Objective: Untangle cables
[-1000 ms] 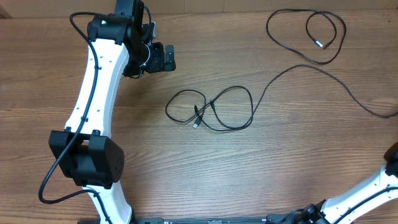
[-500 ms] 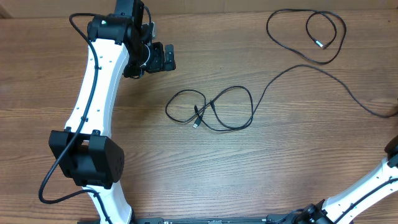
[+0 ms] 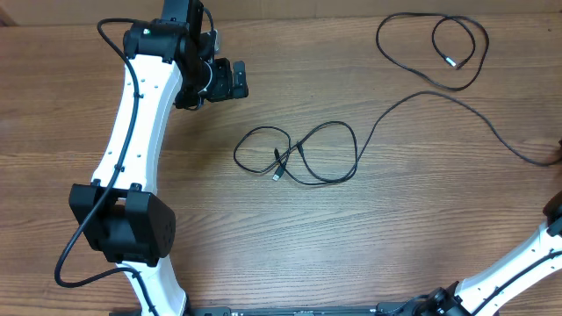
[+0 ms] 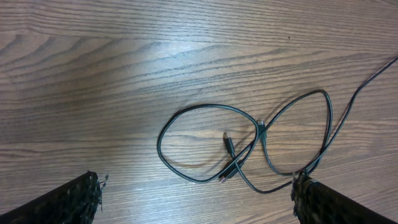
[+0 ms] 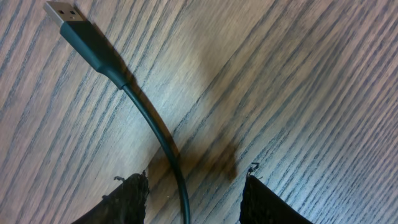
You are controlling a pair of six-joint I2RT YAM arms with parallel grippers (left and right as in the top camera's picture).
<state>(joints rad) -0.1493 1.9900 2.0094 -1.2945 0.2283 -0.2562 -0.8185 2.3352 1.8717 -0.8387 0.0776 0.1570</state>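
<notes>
From above, the thin black cable tangled in loops [image 3: 299,156] lies in the middle of the brown wooden surface [image 3: 378,246]. One long end of it runs away to the right edge. A second thin black cable [image 3: 432,51], curled in a loose ring, lies well apart from the tangle, up and to its right. The black left gripper [image 3: 237,82], on the white left arm [image 3: 132,132], hangs up and to the left of the tangle and does not touch it. The white right arm [image 3: 518,268] shows low and to the right of the tangle. From the left wrist, the tangle lies flat on the surface with small plug ends [image 4: 229,144] inside its loops. The two black fingers [image 4: 71,202] sit far apart in the bottom corners, so the left gripper is wide open. From the right wrist, the right gripper [image 5: 193,186] is close over the surface. A black cable end [image 5: 93,46] with a flat silver plug runs down between its fingers [image 5: 127,202]. There is a gap on each side, so this gripper is open too and not pinching. I cannot tell which cable this end belongs to.
</notes>
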